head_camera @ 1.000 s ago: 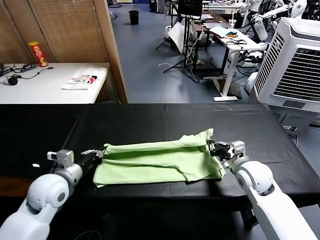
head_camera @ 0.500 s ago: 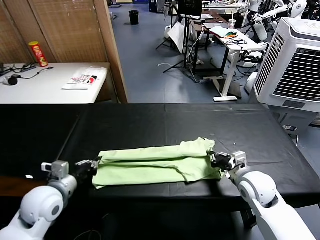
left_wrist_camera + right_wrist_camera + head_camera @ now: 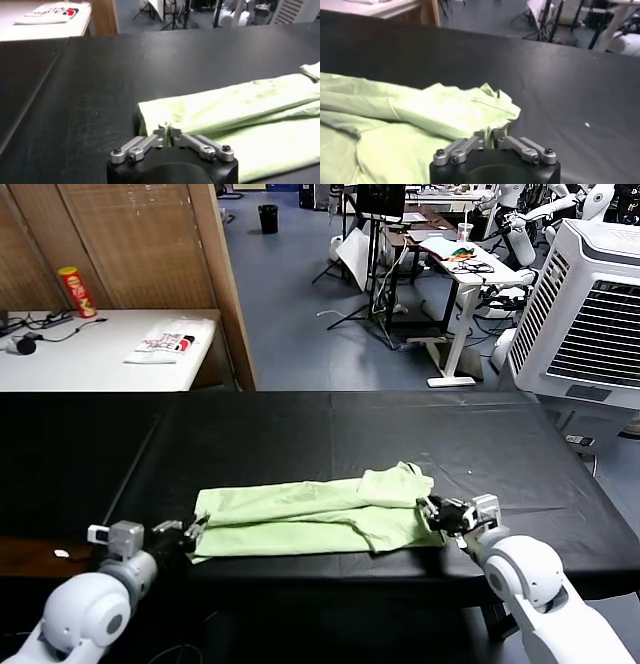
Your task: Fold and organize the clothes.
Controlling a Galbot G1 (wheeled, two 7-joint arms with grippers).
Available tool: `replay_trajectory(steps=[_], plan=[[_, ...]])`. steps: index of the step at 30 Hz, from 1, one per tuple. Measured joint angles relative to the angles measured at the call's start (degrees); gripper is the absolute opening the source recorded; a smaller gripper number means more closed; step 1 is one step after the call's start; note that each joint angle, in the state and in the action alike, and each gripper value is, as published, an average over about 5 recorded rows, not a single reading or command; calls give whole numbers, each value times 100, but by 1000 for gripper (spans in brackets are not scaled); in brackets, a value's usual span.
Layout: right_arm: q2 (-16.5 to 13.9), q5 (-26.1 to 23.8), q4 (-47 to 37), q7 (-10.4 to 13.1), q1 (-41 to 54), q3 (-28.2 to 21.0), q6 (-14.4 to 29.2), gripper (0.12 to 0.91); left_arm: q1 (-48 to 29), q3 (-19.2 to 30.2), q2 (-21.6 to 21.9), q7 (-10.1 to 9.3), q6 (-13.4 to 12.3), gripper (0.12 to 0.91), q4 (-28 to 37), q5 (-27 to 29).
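Note:
The pale lime-green shirt (image 3: 310,519) lies as a long folded band across the black table (image 3: 330,434), close to its near edge. My left gripper (image 3: 195,531) is at the shirt's left end, low over the table, opening at a thin edge of the cloth. In the left wrist view the gripper (image 3: 168,132) is opening at the edge of the shirt (image 3: 240,105). At the right end my right gripper (image 3: 428,510) is opening at a bunched corner. The right wrist view shows the gripper (image 3: 489,134) with a fold of the shirt (image 3: 435,110) at its fingers.
A white table (image 3: 90,364) behind on the left holds a white packet (image 3: 168,341) and a red can (image 3: 75,291). A white air cooler (image 3: 590,314) stands at the back right. Desks and stands fill the room beyond.
Both grippers have come toward the near edge, drawing the shirt's raised upper edge with them. The shirt now lies flatter and closer to the front.

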Motion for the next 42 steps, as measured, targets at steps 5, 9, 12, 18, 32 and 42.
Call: replay_trajectory(steps=[5, 9, 12, 18, 32, 42], plan=[[294, -221, -325, 200, 472, -176, 69, 796, -297, 31, -77, -38, -80, 772, 173, -89], [565, -545, -849, 91, 909, -434, 262, 798, -638, 175, -216, -67, -206, 796, 453, -113], [729, -666, -1274, 44, 1186, -620, 315, 796, -881, 289, -342, -64, -247, 798, 715, -154], [948, -804, -1838, -21, 1484, -882, 338, 715, -1207, 465, -580, -65, -250, 798, 1238, -325], [1150, -1009, -2235, -87, 1549, -1027, 392, 477, -1276, 474, -759, -72, -222, 628, 1655, -431], [1341, -1332, -2286, 253, 1374, -895, 890, 156, -1295, 505, -935, 25, -507, 153, 1600, -120]])
